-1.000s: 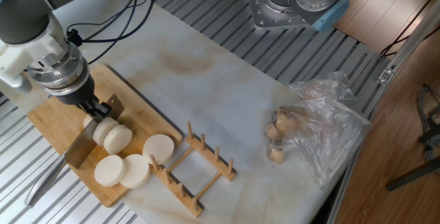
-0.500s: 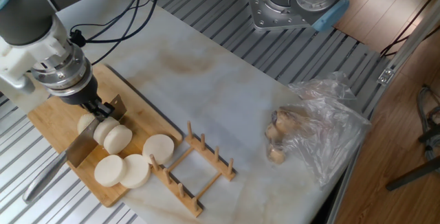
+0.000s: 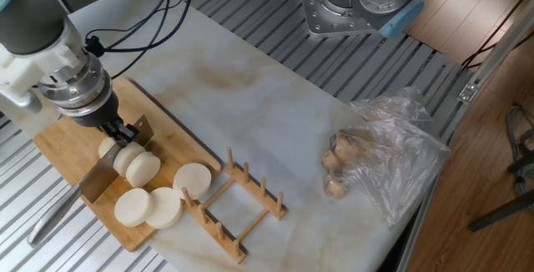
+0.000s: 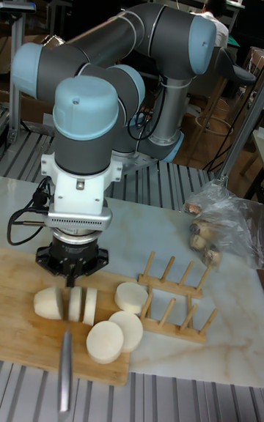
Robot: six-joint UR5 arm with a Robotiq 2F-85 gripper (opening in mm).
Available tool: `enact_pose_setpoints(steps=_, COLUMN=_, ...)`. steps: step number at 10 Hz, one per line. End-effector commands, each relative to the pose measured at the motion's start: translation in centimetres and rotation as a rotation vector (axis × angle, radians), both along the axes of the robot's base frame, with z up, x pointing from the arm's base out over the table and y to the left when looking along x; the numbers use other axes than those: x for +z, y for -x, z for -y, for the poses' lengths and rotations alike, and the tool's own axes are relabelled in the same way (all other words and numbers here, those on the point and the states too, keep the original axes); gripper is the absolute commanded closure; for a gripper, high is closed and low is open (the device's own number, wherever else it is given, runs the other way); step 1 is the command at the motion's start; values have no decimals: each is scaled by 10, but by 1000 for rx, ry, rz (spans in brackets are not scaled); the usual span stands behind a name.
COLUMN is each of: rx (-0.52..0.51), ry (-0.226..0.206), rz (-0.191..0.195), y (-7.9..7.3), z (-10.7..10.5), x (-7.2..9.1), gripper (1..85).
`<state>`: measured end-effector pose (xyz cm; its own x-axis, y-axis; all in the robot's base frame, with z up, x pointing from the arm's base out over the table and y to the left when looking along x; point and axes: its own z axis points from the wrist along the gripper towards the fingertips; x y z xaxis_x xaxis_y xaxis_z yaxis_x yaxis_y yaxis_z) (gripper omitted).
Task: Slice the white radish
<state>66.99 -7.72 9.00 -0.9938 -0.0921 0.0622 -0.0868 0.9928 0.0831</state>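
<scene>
Claw [image 3: 117, 130] clamped on knife [image 4: 66, 363], blade set down into white radish [image 4: 64, 302] on cutting board [image 3: 71, 168] at left of bench [image 3: 275, 97]. Radish stub lying on its side, one or two slices leaning against it to the right of the blade, not fallen flat. Three cut discs [image 3: 158, 205] lying loose nearer the right end of the board, one touching the wooden rack [image 3: 238, 205] at the board's edge. Bag of brownish lumps [image 3: 380, 159] well apart at far right, clear of the work.

Risks, judged from here: round stub free to roll under a downward press, nothing bracing it, giving a crooked or partial cut. Leaning slices likely to cling to the blade on lift and drop off the board. Remaining stub short, so next cut close to its end, prone to skid sideways. Knife possibly twisting in the grip under load.
</scene>
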Motion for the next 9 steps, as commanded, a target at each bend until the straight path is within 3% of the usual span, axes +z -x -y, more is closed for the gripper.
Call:
enact_pose_setpoints(steps=1, rx=-14, ry=4, rz=17, y=-6, z=3, x=11, gripper=843)
enact_pose_setpoints(steps=5, rx=-19, ry=21, rz=37, y=-13, z=5, x=10, gripper=843)
enact_pose_setpoints(steps=9, rx=-23, ry=7, rz=56, y=-20, z=1, x=11, gripper=843)
